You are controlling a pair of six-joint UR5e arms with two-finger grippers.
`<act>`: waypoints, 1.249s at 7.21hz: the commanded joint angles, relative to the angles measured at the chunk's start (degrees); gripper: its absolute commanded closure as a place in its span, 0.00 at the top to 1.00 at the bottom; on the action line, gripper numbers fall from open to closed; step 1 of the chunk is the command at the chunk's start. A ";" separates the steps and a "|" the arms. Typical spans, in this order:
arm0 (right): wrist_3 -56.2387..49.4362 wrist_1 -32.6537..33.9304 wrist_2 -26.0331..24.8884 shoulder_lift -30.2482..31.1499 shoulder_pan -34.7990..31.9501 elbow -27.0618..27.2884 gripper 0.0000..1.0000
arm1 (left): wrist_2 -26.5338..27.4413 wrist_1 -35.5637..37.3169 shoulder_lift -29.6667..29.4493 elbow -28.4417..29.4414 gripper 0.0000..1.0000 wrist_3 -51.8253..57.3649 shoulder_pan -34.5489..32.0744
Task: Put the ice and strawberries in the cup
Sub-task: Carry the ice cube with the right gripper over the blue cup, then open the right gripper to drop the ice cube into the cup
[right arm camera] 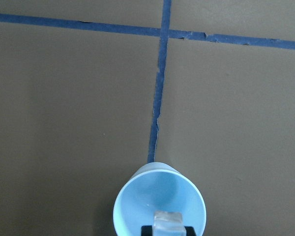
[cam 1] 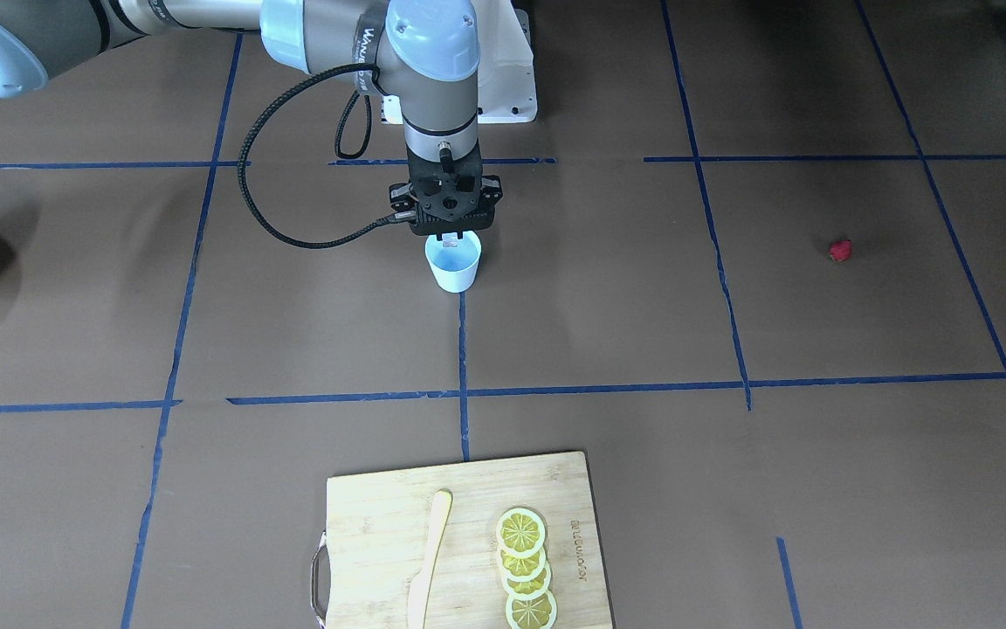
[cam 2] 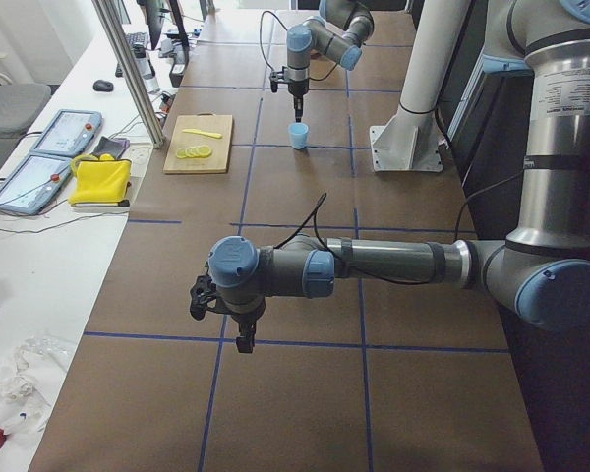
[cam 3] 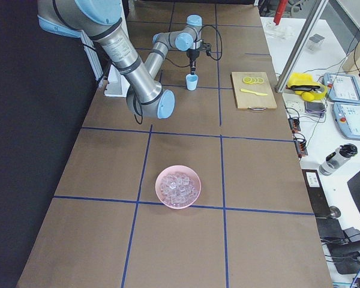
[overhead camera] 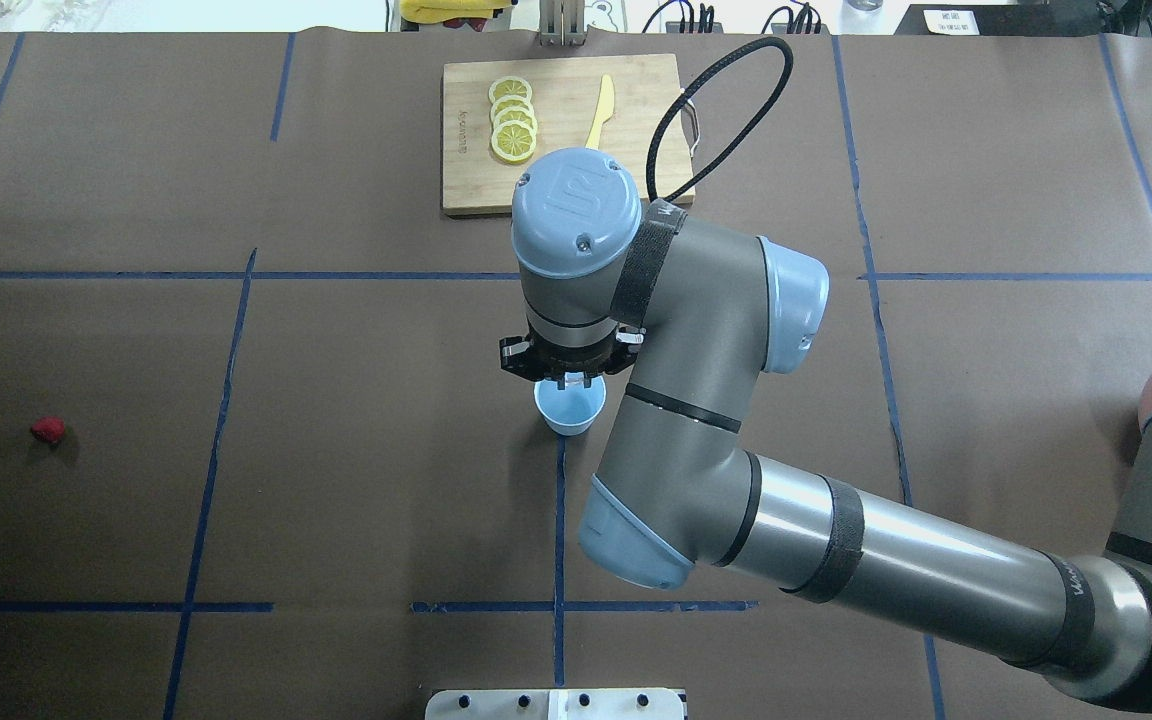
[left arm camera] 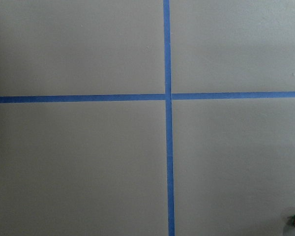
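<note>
Right gripper [cam 1: 451, 234] clamps an ice cube [right arm camera: 167, 220] over the cup [cam 1: 453, 266], toward its 6 o'clock rim in the wrist view. Advise centring before release.

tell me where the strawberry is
In the overhead view the strawberry lies alone at the far left of the table, well away from the cup at centre.

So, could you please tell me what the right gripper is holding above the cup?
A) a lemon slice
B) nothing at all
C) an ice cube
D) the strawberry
C: the right wrist view shows a clear ice cube between the fingers of the right gripper, just over the mouth of the cup, while the strawberry lies well away from it.
</note>
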State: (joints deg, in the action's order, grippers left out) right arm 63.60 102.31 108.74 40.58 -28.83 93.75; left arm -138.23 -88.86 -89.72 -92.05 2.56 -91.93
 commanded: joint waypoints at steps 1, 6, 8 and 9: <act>0.12 -0.18 -0.11 -0.68 0.09 -0.15 0.19 | 0.06 0.00 -0.02 -0.06 1.00 -0.01 0.00; 0.12 -0.09 -0.29 -0.33 0.18 -0.15 0.97 | -0.02 0.00 -0.10 -0.06 1.00 -0.10 0.00; 0.12 -0.01 -0.29 -0.33 0.00 0.11 0.98 | -0.02 0.00 -0.10 -0.06 1.00 -0.10 0.09; 0.12 0.95 -0.63 -0.07 -1.48 2.11 0.99 | -0.02 0.00 -0.19 -0.06 1.00 -0.10 0.09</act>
State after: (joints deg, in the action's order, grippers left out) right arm 63.72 102.49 108.38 40.32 -29.14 94.25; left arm -138.23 -88.84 -89.85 -92.08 2.46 -91.86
